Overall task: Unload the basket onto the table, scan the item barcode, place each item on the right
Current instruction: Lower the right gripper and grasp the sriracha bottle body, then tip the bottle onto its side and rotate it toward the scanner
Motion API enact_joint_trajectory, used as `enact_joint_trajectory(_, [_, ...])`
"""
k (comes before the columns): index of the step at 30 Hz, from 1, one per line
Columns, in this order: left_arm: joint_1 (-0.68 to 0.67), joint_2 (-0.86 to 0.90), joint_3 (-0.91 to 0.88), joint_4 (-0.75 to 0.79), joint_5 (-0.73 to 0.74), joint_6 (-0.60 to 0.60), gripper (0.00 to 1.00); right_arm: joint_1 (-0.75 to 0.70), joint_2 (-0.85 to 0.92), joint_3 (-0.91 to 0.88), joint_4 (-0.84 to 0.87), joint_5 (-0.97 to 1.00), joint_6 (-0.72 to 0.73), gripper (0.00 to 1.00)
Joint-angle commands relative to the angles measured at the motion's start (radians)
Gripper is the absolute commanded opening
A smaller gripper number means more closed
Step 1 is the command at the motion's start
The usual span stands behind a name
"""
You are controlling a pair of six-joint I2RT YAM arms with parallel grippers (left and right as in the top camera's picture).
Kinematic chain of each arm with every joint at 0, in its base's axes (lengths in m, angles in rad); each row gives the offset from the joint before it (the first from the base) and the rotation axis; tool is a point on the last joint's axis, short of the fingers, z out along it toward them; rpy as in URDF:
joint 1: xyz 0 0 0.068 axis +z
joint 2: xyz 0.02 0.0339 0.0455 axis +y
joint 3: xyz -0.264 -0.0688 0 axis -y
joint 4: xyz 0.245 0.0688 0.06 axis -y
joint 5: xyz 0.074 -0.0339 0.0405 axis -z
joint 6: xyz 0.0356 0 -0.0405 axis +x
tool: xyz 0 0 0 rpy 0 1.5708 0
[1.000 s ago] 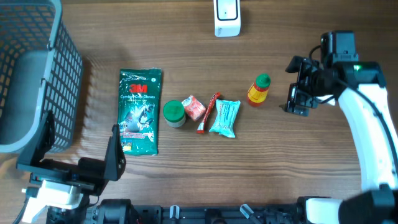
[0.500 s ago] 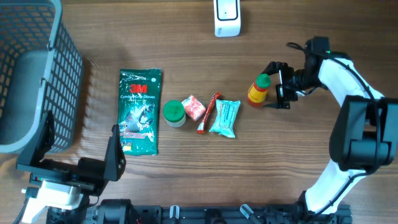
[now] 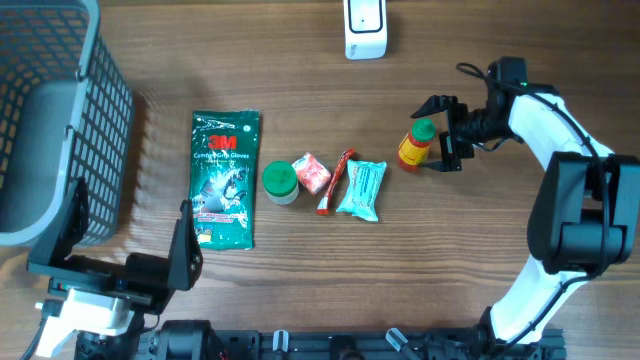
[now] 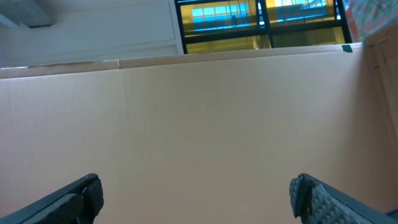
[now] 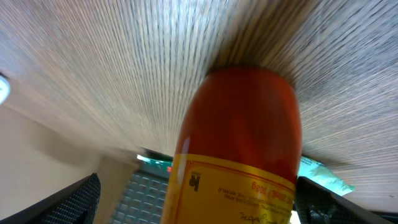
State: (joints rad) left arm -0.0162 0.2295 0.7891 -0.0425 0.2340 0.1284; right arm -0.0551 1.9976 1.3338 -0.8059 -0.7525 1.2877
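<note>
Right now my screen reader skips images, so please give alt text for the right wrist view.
A red bottle with a yellow label fills the centre, close up, against a wood-grain table. The open right pincer shows its tips at the lower corners, framing it.

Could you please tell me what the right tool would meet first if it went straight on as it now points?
Most likely the red-and-yellow bottle, which stands just ahead of the open right tool.

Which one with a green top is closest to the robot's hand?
The red and yellow bottle with the green cap, right in front of the open right hand. The green-lidded jar sits much farther off, toward the left.
</note>
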Motion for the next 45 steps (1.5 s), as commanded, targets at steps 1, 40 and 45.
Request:
enact_joint_trajectory(1, [0.008, -0.008, -0.006, 0.002, 0.009, -0.009, 1.0, 0.028, 0.043, -0.001, 0.001, 0.026, -0.039, 1.0])
enact_joint_trajectory(40, [0.008, -0.008, -0.006, 0.002, 0.009, -0.003, 1.0, 0.039, 0.124, -0.001, 0.099, -0.185, -0.24, 0.72])
enact_joint_trajectory(45, [0.008, -0.008, -0.006, 0.002, 0.009, -0.003, 1.0, 0.06, 0.126, -0.001, 0.11, -0.183, -0.249, 0.49])
